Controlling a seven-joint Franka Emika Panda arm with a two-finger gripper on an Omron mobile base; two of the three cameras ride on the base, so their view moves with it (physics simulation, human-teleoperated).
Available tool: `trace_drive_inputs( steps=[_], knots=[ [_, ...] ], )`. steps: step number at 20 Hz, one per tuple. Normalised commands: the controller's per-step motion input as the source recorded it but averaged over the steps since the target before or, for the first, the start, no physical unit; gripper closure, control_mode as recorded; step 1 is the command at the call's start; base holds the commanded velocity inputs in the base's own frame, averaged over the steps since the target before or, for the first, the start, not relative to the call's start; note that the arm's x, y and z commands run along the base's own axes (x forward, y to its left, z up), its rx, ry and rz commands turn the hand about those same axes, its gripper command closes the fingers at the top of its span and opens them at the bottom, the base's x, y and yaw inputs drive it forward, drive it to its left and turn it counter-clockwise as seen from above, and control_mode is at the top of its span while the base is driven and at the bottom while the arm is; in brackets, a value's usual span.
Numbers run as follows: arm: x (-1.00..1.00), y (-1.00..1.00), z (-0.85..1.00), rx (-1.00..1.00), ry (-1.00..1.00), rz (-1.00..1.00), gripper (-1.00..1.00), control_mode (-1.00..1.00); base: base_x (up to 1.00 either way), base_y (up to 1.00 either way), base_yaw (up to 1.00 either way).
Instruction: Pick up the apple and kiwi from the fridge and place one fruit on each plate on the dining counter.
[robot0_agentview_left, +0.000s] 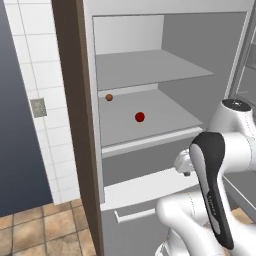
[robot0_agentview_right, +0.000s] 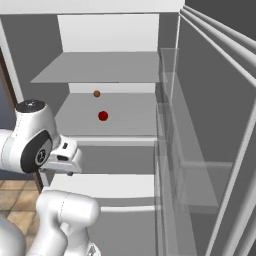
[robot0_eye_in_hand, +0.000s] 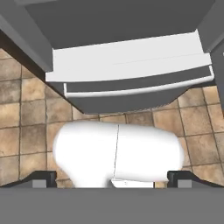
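The fridge (robot0_agentview_left: 150, 60) stands open, its flat grey shelves exposed. The upper shelf (robot0_agentview_right: 105, 67) carries nothing visible. On the middle shelf (robot0_agentview_left: 165, 112) lie two small balls, well apart: the apple (robot0_agentview_left: 140, 117), glossy bright red, toward the front, and a smaller dull orange-brown ball (robot0_agentview_left: 109, 97) farther back and to the left, near the rear wall. The same pair appears from the right base camera, the apple (robot0_agentview_right: 103, 116) in front of the orange-brown ball (robot0_agentview_right: 96, 93). Below the shelf sits the drawer front (robot0_agentview_right: 120, 225) with its bar handle (robot0_eye_in_hand: 131, 89), closed. The open door (robot0_agentview_right: 210, 150) shows clear door bins, contents not discernible. The hand (robot0_eye_in_hand: 113, 177) points down over the tiled floor (robot0_eye_in_hand: 26, 122) before the drawer; its fingertips (robot0_eye_in_hand: 43, 178) stand spread wide, holding nothing.
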Motion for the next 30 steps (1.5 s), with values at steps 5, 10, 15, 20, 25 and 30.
trace_drive_inputs(
  steps=[5, 10, 15, 20, 25, 30],
  knots=[
    [0.22, 0.08, 0.19, -0.02, -0.42, 0.12, -1.00, -1.00, 0.00, 0.00, 0.00],
    [0.49, 0.02, 0.45, -0.01, -0.38, 0.06, -1.00, -1.00, 0.00, 0.00, 0.00],
    [0.71, 0.15, 0.18, 0.00, -0.16, -0.12, -1.00, -1.00, 0.00, 0.00, 0.00],
    [0.91, 0.08, -0.02, 0.00, -0.02, -0.26, -1.00, -1.00, 0.00, 0.00, 0.00],
    [0.96, 0.00, 0.00, 0.01, 0.00, -0.23, -1.00, -1.00, 0.00, 0.00, 0.00],
    [0.72, -0.01, -0.02, 0.05, 0.00, -0.01, -1.00, -1.00, 0.00, 0.00, 0.00]
  ],
)
